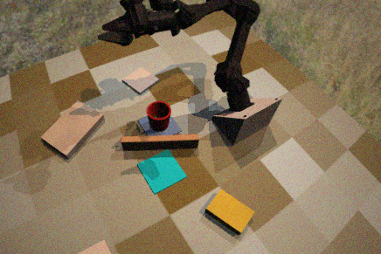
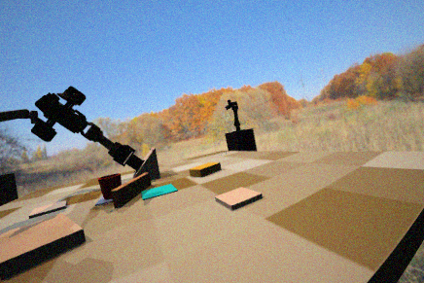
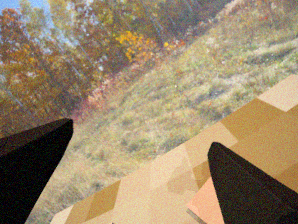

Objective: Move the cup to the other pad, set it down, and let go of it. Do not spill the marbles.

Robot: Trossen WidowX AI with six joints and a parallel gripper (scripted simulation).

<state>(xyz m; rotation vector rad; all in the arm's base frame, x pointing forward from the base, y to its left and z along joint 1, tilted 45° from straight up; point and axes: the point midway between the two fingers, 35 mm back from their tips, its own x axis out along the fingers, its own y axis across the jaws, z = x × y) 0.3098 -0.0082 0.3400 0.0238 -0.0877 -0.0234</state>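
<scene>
A red cup (image 1: 159,118) (image 2: 109,186) stands upright on a blue pad (image 1: 174,127) (image 2: 103,201). A small green spot, likely a marble, shows inside it in the top view; the other contents are too small to tell. The teal pad (image 1: 162,171) (image 2: 160,191) lies on the other side of a low upright wooden bar (image 1: 160,143) (image 2: 131,191). My gripper (image 1: 101,31) (image 3: 143,137) is open and empty. It is high above the table, behind and to the left of the cup in the top view, and its fingers point away to the left.
A pinkish block (image 1: 73,130) (image 2: 44,241) lies left of the cup, a pale tile (image 1: 140,80) (image 2: 48,209) behind it. A yellow block (image 1: 230,211) (image 2: 205,169) lies beyond the teal pad. A tilted panel (image 1: 258,120) (image 2: 153,164) stands by the arm's lower part.
</scene>
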